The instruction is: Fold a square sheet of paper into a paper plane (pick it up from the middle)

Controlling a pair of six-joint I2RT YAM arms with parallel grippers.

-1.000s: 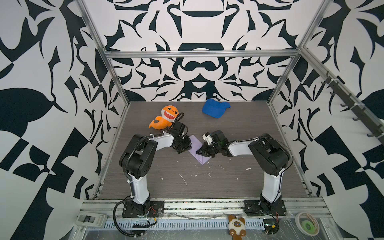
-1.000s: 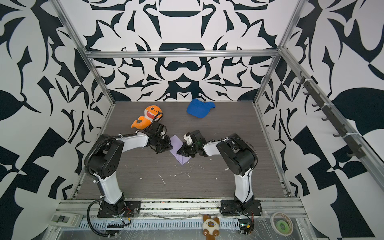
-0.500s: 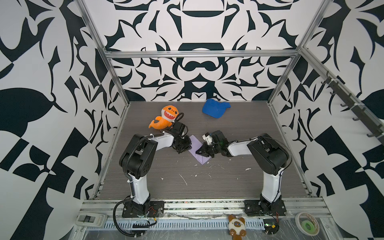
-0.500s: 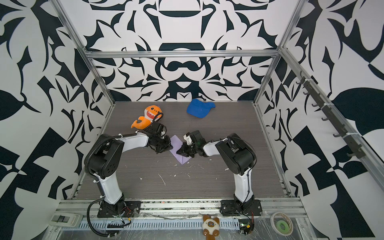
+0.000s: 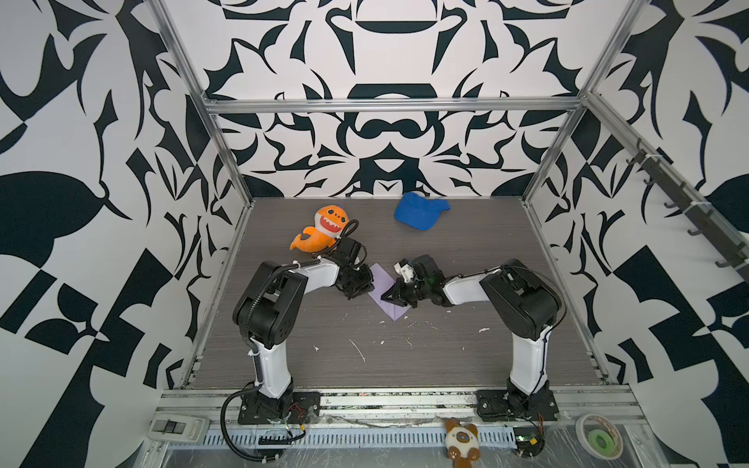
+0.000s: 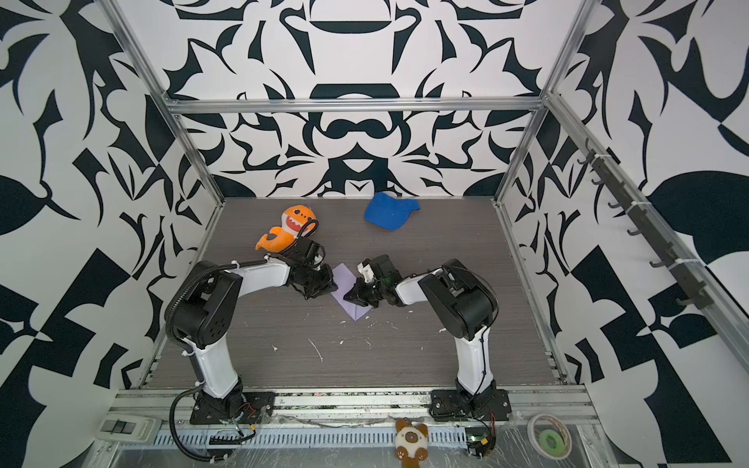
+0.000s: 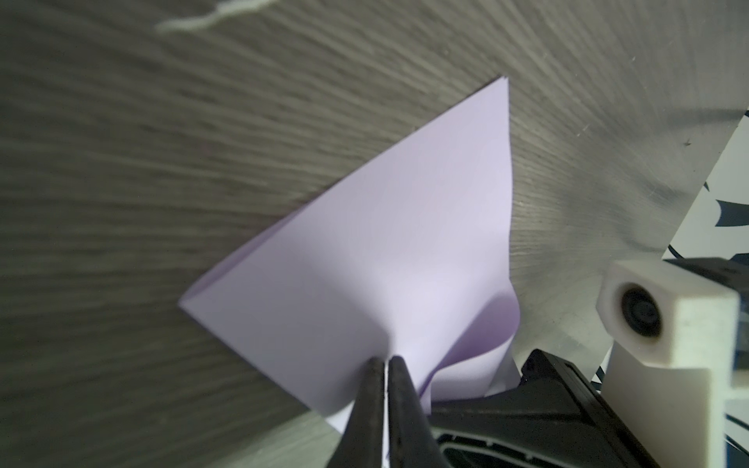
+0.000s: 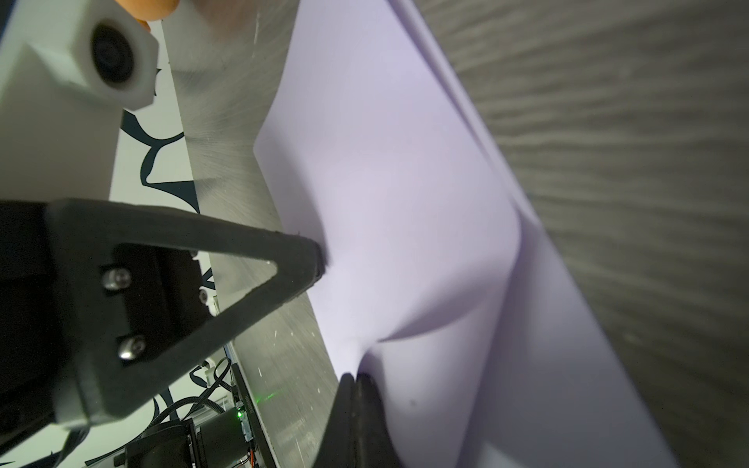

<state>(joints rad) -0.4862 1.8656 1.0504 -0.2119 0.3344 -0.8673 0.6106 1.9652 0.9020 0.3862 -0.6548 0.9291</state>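
Top view, dark wood-grain counter point(image 5: 405, 356) inside a black-and-white patterned booth. My 2 arms come in from the near edge & meet approx. mid-counter at the sheet of paper point(image 5: 392, 310). It is pale lavender, folded over on itself w/ 2 layers showing, and lies at a slant btwn my pincers. My left pincer point(image 5: 369, 285) is clamped on the paper's left-hand edge. In the left wrist view its black fingertips point(image 7: 371, 389) press together w/ the thin edge caught btwn them, and a layer bows up in a soft curl beside the grip. My right pincer point(image 5: 386, 298) is clamped on the opposite side. The right wrist view shows its fingertips point(image 8: 367, 405) tight together on a raised pucker of paper, w/ the rest of the sheet lying along the counter. The 2 pincers sit close, facing each other across the sheet, tips apart. An orange plush shark point(image 5: 320, 235) lies just behind my left arm, toward the back left. A blue cap point(image 5: 419, 210) lies near the back wall, well apart from the paper. Small white scraps point(image 5: 358, 350) dot the counter nearer the front.
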